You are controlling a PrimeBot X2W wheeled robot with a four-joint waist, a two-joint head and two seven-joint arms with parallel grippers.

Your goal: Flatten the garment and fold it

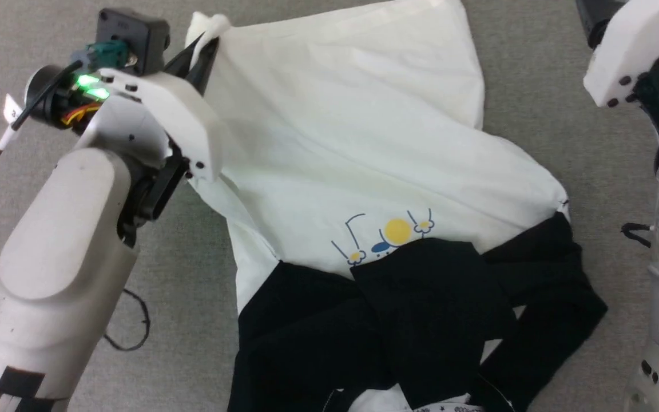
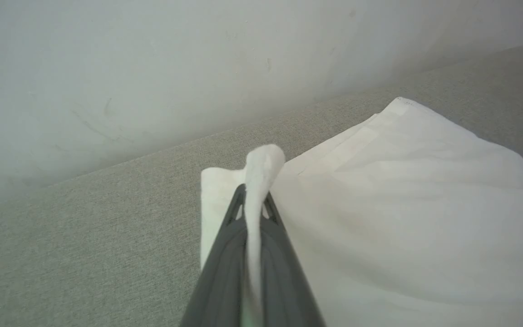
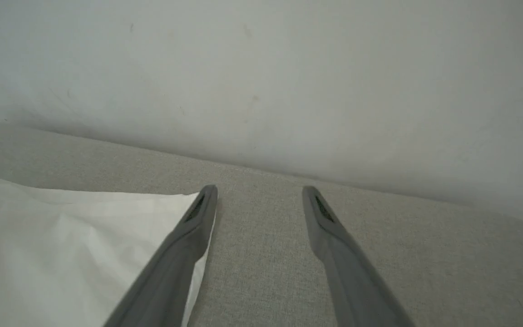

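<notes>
Shirt point(image 1: 352, 131) sleeves off the head view's bottom edge; its corner deep between my left fingers point(image 2: 220, 281).

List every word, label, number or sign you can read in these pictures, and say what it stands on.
No readable words or numbers.
On the garment, the chest print is a yellow-and-blue drawing, no letters.
Near the head view's bottom edge, tiny dark marks on white fabric: too small to read.

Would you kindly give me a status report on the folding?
Left claw shut on shirt hem corner. Right claw open, empty. Sleeves bunched over chest.
</notes>
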